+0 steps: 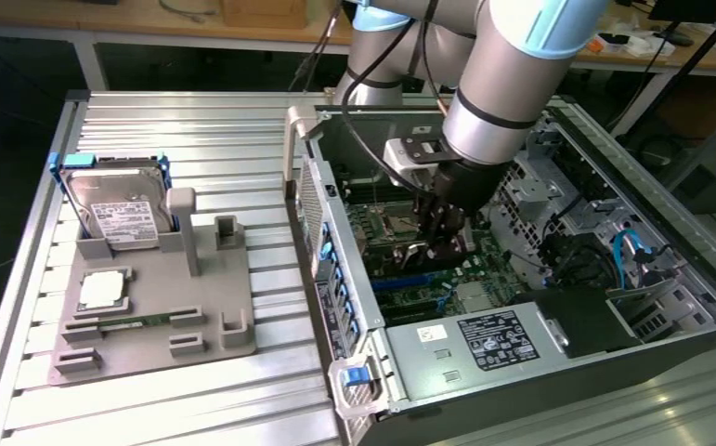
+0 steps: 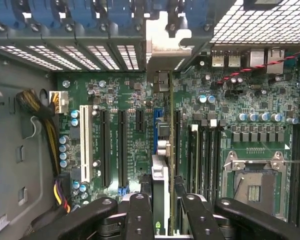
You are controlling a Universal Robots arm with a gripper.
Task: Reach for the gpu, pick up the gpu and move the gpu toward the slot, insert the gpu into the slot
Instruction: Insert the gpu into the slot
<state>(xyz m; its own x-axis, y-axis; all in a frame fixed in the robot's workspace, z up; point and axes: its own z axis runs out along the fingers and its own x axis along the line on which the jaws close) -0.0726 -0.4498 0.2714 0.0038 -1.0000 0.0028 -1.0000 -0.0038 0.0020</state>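
Observation:
Inside the open computer case (image 1: 332,214), my gripper (image 1: 438,243) hangs low over the green motherboard (image 1: 383,232). In the wrist view the gpu (image 2: 161,170) appears edge-on, a thin green card standing between my two black fingers (image 2: 140,210), which are shut on it. Its silver end bracket (image 2: 162,37) reaches the case's rear slot openings. The card stands in line with the blue slot (image 2: 155,130) on the motherboard (image 2: 240,100); whether its edge is seated there I cannot tell.
Several black slots (image 2: 122,145) and a white one (image 2: 83,142) lie beside the card, with the CPU socket (image 2: 255,175) and yellow-black cables (image 2: 45,120) on either side. Outside the case, a grey fixture (image 1: 147,316) holds a hard drive (image 1: 116,209), a processor (image 1: 104,290) and a memory stick (image 1: 135,322).

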